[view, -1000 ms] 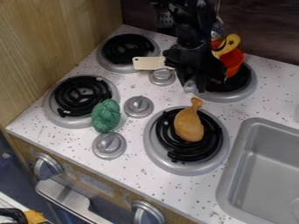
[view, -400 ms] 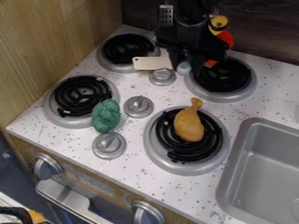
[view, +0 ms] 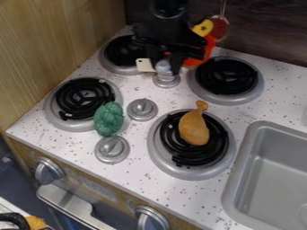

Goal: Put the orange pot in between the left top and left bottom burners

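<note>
From the top edge the black gripper (view: 168,62) hangs over the back of the stove, between the two rear burners. The orange pot (view: 205,51) with its yellow handle is at the gripper's right side, partly hidden behind it and held off the counter. Left of the gripper lies the left top burner (view: 123,50), overlapped in part by the arm. Nearer the front on the left is the left bottom burner (view: 78,99), a black coil in a grey ring.
Green broccoli (view: 108,119) sits at the left bottom burner's right edge. A drumstick (view: 194,126) lies on the right front burner. A cream flat piece (view: 144,65) and a knob (view: 167,79) are beside the gripper. The sink (view: 269,175) is at right.
The gripper and orange pot have moved left together, from over the right rear burner to between the rear burners. The right rear burner's coil is now uncovered.
</note>
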Controlling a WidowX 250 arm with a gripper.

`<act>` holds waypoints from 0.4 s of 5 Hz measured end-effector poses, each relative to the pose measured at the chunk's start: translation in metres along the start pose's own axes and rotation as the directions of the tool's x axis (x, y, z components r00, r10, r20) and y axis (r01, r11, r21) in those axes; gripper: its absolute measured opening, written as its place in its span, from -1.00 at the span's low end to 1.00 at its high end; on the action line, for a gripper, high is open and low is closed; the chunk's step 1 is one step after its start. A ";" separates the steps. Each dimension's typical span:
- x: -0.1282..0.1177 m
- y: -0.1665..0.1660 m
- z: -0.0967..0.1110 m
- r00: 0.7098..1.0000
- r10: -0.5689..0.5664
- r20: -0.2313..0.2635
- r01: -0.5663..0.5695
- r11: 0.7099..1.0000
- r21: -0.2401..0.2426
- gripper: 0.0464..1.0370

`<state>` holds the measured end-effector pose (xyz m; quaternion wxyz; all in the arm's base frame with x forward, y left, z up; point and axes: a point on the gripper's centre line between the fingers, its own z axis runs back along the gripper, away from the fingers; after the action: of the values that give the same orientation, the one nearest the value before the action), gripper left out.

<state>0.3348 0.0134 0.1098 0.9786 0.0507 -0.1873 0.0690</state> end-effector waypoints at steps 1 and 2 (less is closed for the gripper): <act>-0.006 0.020 -0.004 1.000 0.020 -0.009 -0.020 1.000 -0.002 -0.33; -0.011 0.035 -0.010 0.999 0.034 0.006 -0.034 0.999 -0.012 -0.33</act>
<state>0.3227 0.0478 0.0990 0.9770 0.0418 -0.1915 0.0845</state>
